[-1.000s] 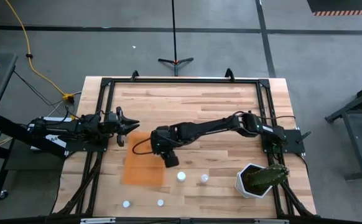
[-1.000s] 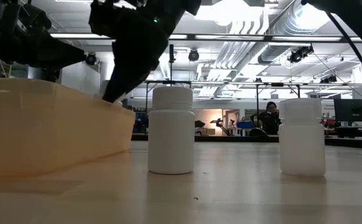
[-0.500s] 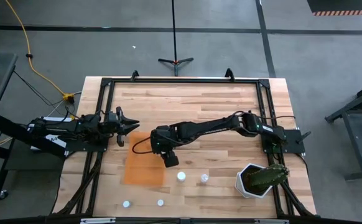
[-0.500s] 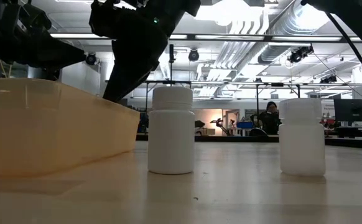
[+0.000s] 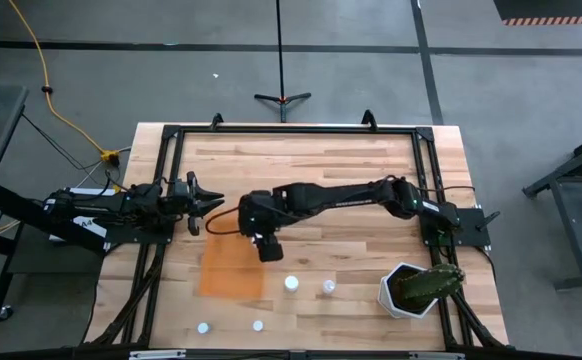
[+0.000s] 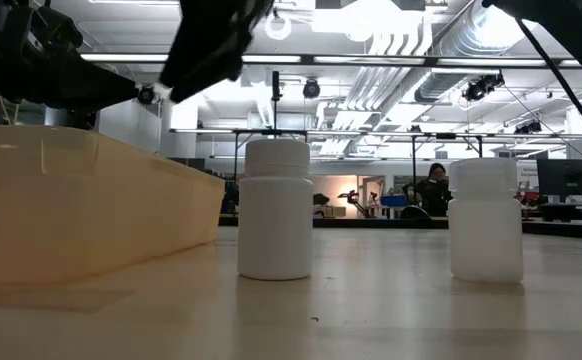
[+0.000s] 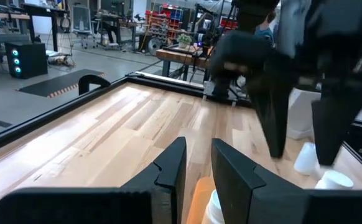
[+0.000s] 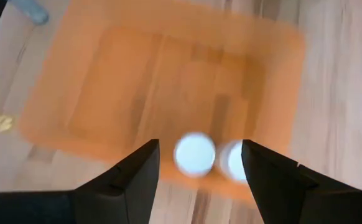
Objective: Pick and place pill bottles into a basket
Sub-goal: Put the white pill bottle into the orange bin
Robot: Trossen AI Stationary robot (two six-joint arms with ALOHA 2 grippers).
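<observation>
The orange tray (image 5: 229,268) lies on the table at the near left. In the right wrist view two white bottles (image 8: 194,154) (image 8: 234,159) stand inside the tray (image 8: 137,74), near one edge. My right gripper (image 5: 268,247) hangs open and empty above them, its fingers on either side and clear of them. Two more bottles (image 5: 291,284) (image 5: 328,288) stand upright on the table right of the tray. They also show in the low view (image 6: 276,210) (image 6: 486,220). Two others (image 5: 203,327) (image 5: 258,325) stand by the near edge. My left gripper (image 5: 207,200) waits open at the table's left.
A white hexagonal pot with a green plant (image 5: 413,290) stands at the near right. A black frame (image 5: 291,130) runs round the table top. The tray's wall (image 6: 71,210) fills the left of the low view. A person (image 6: 433,190) sits in the room far behind.
My right gripper has risen from the tray's right wall, straight up. It now hangs well above the tray. The bottles on the table and the tray have kept still.
</observation>
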